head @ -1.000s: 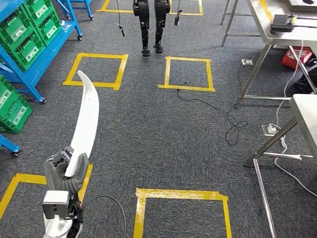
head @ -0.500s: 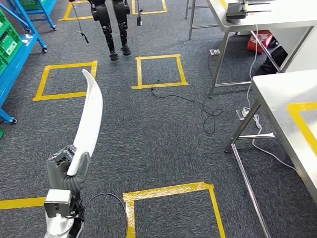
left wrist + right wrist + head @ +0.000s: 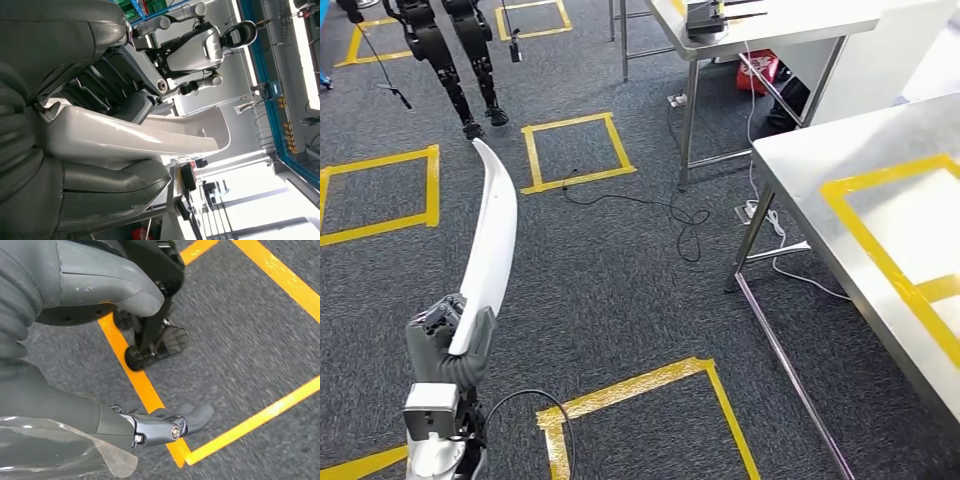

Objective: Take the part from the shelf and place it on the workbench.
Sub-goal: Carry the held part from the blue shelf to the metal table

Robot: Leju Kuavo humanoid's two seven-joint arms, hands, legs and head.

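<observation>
A long, curved white part (image 3: pixel 492 245) stands nearly upright in my left hand (image 3: pixel 448 345), which grips its lower end at the lower left of the head view. In the left wrist view the part (image 3: pixel 132 137) lies between the thick thumb (image 3: pixel 105 192) and the darker fingers (image 3: pixel 113 80). The steel workbench (image 3: pixel 803 170) with a yellow tape rectangle (image 3: pixel 882 265) fills the right side, well apart from the part. My right hand (image 3: pixel 68 405) hangs over the carpet with its fingers apart and nothing in it.
A second steel table (image 3: pixel 773 20) carrying a device stands at the back. Black cables (image 3: pixel 682 215) trail on the grey carpet near the table legs. The legs of another robot (image 3: pixel 460 65) stand at the upper left. Yellow tape squares (image 3: pixel 573 150) mark the floor.
The whole view has swung right: the blue shelf with green crates has left the picture and the workbench has come in. The part stays in my left hand.
</observation>
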